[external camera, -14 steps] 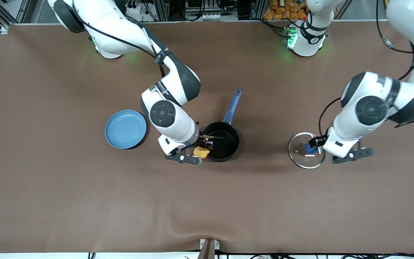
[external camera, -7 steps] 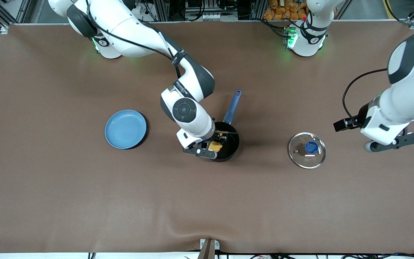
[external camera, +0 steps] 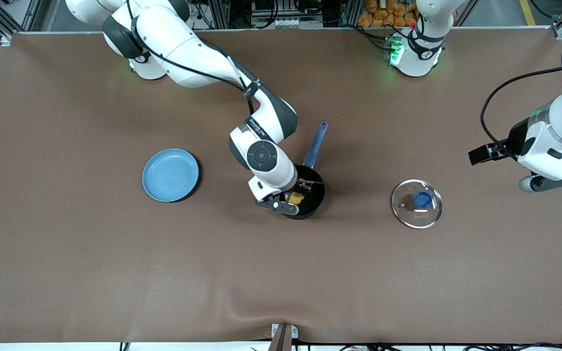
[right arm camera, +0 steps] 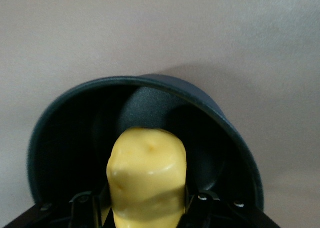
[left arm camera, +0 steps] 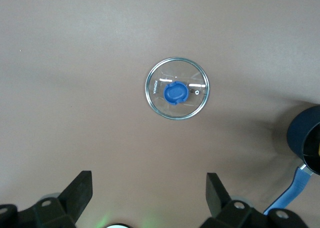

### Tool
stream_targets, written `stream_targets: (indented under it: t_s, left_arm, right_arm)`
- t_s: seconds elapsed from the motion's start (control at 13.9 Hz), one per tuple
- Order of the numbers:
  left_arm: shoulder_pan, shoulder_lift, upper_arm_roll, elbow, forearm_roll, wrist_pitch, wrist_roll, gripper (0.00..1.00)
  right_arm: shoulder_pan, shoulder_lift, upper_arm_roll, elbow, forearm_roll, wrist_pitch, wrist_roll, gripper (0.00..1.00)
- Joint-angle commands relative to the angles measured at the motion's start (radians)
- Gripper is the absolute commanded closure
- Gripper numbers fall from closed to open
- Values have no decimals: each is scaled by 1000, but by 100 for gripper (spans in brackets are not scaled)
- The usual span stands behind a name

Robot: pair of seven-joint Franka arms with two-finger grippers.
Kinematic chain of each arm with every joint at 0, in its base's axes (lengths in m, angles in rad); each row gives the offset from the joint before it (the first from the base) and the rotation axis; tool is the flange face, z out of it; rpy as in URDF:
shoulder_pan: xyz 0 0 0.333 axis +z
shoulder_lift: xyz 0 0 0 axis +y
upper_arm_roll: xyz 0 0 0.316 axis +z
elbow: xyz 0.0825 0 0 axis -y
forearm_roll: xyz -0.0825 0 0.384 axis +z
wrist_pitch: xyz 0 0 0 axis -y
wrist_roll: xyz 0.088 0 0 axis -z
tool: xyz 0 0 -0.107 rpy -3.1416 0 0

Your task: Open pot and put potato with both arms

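Note:
The black pot (external camera: 310,197) with its long blue handle (external camera: 316,144) stands open at the table's middle. My right gripper (external camera: 294,195) is shut on the yellow potato (external camera: 294,198) and holds it inside the pot's rim; the right wrist view shows the potato (right arm camera: 147,180) between the fingers over the pot's dark bottom (right arm camera: 150,113). The clear glass lid (external camera: 416,203) with its blue knob (external camera: 423,199) lies flat on the table toward the left arm's end. My left gripper (left arm camera: 148,198) is open and empty, high above the table, with the lid (left arm camera: 176,88) in its view.
A light-blue plate (external camera: 170,175) lies on the table toward the right arm's end, beside the pot. The brown mat (external camera: 281,273) covers the whole table. The pot's rim and handle (left arm camera: 295,185) show at the edge of the left wrist view.
My right gripper carried the potato from the pot's rim to inside the pot and lower. My left gripper let go of the lid's knob and rose away toward its end of the table.

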Motion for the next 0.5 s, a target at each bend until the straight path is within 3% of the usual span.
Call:
stream_targets:
  t_s: [0.0,0.43]
  left_arm:
    - [42,-22,-15,21,-26,-31,29,0]
    - [56,-51,-4,19,-33,-34,65,0]
  right_arm:
    - [19,29,-6,40,18,-6,27,100]
    - [37,59,-7,33,14,42,26,100]
